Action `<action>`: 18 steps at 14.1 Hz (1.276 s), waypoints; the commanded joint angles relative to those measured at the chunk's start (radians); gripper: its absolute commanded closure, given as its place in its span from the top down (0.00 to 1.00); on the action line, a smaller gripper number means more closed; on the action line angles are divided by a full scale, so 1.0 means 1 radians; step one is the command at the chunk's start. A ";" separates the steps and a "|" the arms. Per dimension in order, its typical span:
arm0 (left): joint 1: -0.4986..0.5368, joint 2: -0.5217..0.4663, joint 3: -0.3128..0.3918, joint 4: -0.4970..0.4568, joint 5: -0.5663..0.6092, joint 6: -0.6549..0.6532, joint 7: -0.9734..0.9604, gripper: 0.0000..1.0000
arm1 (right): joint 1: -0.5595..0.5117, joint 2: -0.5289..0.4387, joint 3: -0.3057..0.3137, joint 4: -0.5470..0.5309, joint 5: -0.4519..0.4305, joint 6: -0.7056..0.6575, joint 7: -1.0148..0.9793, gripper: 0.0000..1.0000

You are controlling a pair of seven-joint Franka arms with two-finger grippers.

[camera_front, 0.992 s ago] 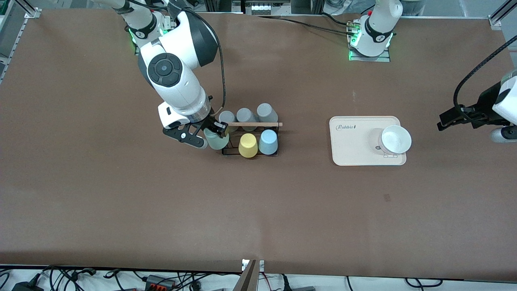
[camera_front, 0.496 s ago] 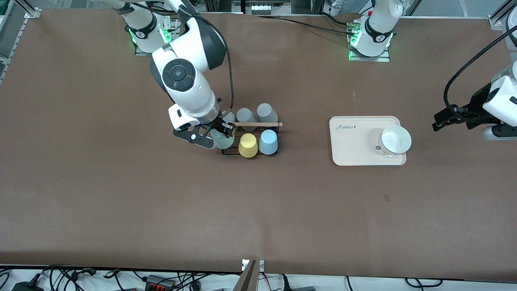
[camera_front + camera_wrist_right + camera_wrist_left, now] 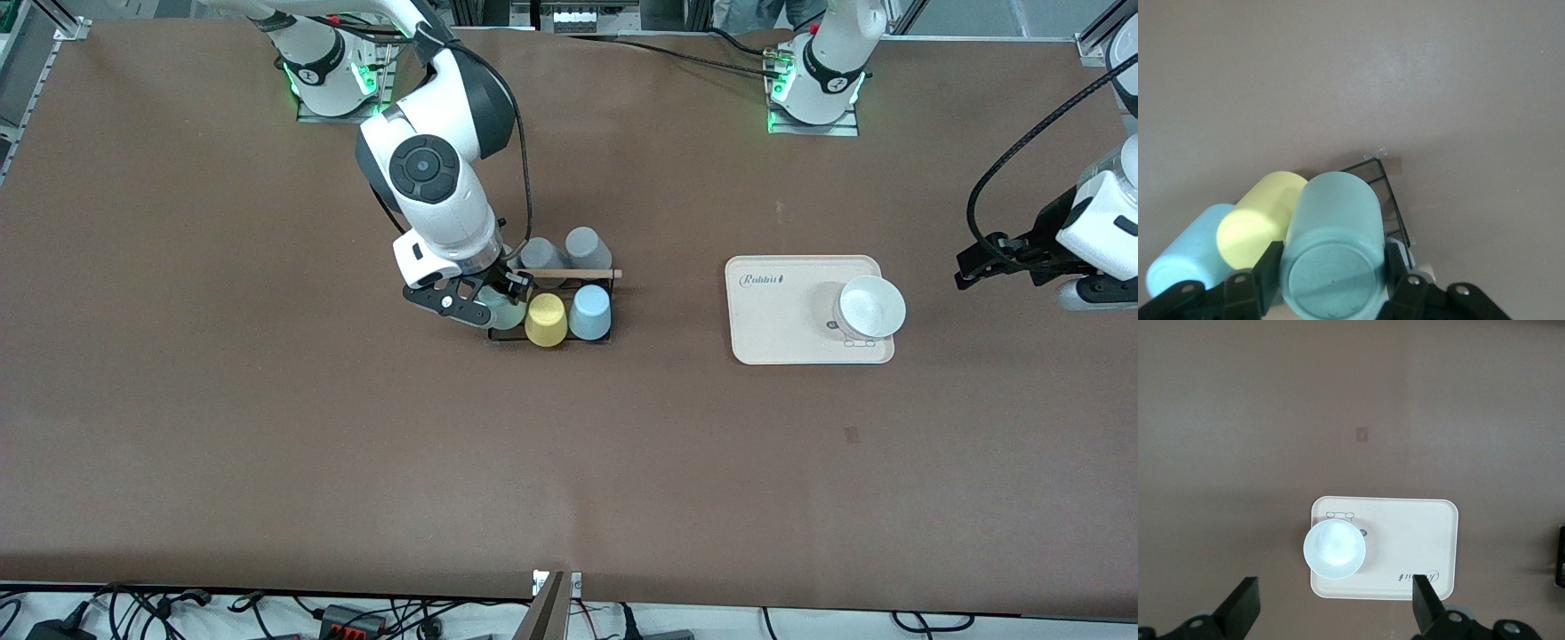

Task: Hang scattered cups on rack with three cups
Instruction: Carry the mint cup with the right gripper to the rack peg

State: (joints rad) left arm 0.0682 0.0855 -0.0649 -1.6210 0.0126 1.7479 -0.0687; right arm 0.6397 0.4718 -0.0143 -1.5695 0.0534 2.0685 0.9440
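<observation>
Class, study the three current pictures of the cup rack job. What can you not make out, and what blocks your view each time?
- Front view: most of the green cup hidden by the right pincer shut on it.
- Front view: a grey cup partly covered by the right arm; whether the green cup sits on a peg of the rack cannot be told.
- Right wrist view: light blue cup partly covered by the right pincer.

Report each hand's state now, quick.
Right hand: shut on the green cup, over the rack.
Left hand: open, empty, waiting above the tray.
</observation>
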 commanded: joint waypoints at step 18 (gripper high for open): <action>-0.007 -0.024 -0.001 0.016 0.010 -0.053 0.020 1.00 | 0.005 0.091 -0.010 0.019 -0.041 0.059 0.013 0.49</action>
State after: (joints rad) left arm 0.0651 0.0718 -0.0665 -1.6154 0.0140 1.7165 -0.0672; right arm 0.6398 0.5473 -0.0241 -1.5695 0.0276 2.1198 0.9440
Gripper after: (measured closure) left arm 0.000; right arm 0.344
